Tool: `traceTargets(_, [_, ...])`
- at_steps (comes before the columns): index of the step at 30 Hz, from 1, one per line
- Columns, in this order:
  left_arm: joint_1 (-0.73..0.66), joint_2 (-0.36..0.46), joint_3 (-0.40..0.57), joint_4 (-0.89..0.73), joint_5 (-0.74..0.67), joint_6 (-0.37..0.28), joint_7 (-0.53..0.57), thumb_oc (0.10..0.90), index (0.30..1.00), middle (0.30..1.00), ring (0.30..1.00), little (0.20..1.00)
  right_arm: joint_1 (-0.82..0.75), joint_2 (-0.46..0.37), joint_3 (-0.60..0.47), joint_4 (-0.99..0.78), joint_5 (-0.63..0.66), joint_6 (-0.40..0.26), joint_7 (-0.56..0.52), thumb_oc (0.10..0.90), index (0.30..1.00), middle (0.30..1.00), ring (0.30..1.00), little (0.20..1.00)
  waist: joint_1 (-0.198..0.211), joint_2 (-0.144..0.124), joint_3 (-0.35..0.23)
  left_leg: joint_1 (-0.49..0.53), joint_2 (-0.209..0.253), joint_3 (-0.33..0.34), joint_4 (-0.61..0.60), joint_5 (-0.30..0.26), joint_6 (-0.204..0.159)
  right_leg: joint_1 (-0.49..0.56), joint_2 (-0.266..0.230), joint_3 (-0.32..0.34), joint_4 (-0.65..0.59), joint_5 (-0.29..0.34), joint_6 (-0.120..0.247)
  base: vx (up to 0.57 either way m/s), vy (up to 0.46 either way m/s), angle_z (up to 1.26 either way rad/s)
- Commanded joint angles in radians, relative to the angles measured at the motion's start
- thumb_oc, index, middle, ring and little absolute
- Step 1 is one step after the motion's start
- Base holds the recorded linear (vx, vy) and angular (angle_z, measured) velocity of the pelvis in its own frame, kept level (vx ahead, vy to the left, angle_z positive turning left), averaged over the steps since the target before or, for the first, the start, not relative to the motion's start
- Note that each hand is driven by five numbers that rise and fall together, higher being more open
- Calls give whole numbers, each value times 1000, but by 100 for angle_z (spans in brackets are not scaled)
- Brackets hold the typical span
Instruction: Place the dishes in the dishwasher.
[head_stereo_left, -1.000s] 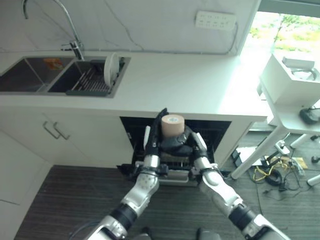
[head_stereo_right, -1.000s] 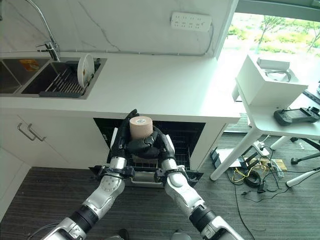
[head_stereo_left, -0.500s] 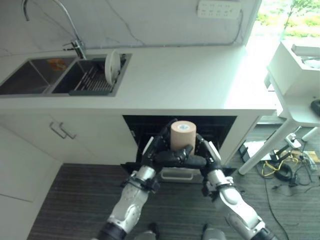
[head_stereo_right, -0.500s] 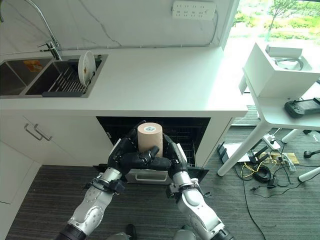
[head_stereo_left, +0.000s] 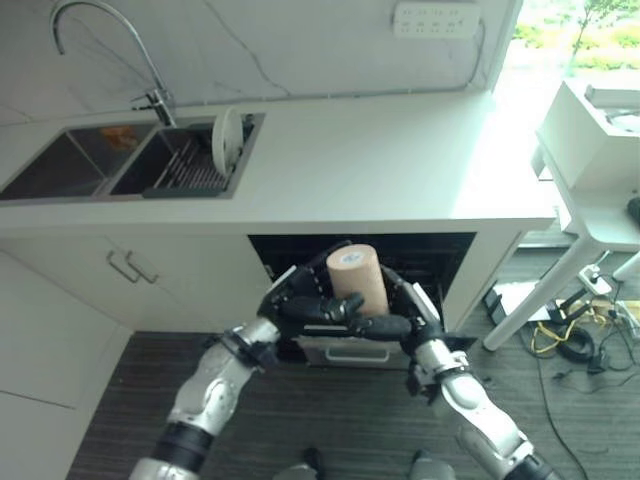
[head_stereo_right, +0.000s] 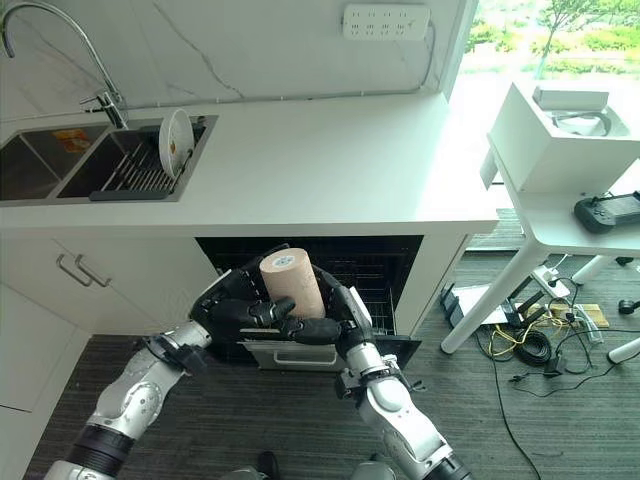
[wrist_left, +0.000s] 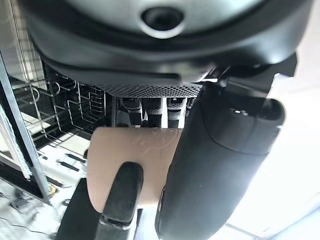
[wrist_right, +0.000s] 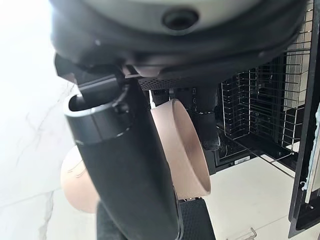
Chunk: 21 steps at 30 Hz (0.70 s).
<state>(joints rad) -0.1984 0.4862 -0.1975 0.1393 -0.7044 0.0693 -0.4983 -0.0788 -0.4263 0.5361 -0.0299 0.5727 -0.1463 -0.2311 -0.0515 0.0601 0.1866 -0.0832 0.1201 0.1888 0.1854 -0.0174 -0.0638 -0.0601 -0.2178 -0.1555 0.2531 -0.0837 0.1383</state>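
Far off to the left of my fingers, a white plate stands on edge in the rack in the sink, set into the bench above the dishwasher. My left hand is at the near side of the tan cup, fingers opening and letting go of it; half a second ago that forearm came in nearly straight under the cup, and now it angles in from further left. The cup, vertical a moment ago, now leans with its upper end tipped toward the left. My right hand grips it from the other side, its thumb laid across the front under the left fingers. Just beyond my fingers the open dishwasher shows its dark wire rack, with the drawer front pulled out below my knuckles. I judge the tilt is part of passing the already upside-down cup to my right hand for loading; it is not yet in the rack, and the plate remains to be fetched.
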Motion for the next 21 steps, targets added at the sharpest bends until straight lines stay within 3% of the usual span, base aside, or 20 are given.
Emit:
traceTargets(1, [80, 106, -60, -12, 46, -9, -124, 800, 900, 900, 900, 900, -189, 10, -371, -4, 105, -173, -106, 400, 300, 300, 300, 300, 15, 8, -79, 0, -19, 15, 115, -175, 32, -24, 8, -69, 47, -61, 31, 0, 0, 0])
traceTargets(4, [71, 123, -35, -17, 27, -20, -117, 800, 900, 900, 900, 900, -176, 13, -377, -1, 110, -169, -91, 400, 300, 300, 300, 300, 16, 10, -79, -1, -23, 13, 115, -174, 33, -24, 8, -68, 47, -61, 31, 0, 0, 0])
traceTargets(7, [77, 159, -13, -26, 218, -73, -50, 800, 900, 900, 900, 900, -165, 21, -377, 12, 110, -166, -71, 400, 300, 300, 300, 300, 22, 12, -77, -3, -26, 10, 115, -174, 33, -22, 6, -70, 47, -63, 32, 0, 0, 0])
traceTargets(10, [71, 227, 9, -39, 319, -82, -24, 800, 900, 900, 900, 900, -167, 7, -381, 11, 121, -153, -65, 400, 300, 300, 300, 300, 28, 14, -77, -5, -27, 8, 115, -172, 31, -21, 6, -74, 47, -67, 32, 0, 0, 0])
traceTargets(15, [53, 335, 90, -63, 321, -104, -4, 800, 900, 900, 900, 900, -157, -8, -398, 19, 136, -139, -46, 400, 300, 300, 300, 300, 36, 19, -76, -8, -26, 6, 115, -165, 26, -16, 5, -83, 47, -68, 34, 3, -1, 1])
traceTargets(21, [67, 327, 153, -76, 290, -141, 51, 800, 900, 900, 900, 900, -151, 9, -393, 33, 104, -128, -26, 400, 300, 300, 300, 300, 45, 19, -74, -14, -31, -6, 115, -162, 23, -15, 7, -86, 47, -70, 30, 16, 0, 11])
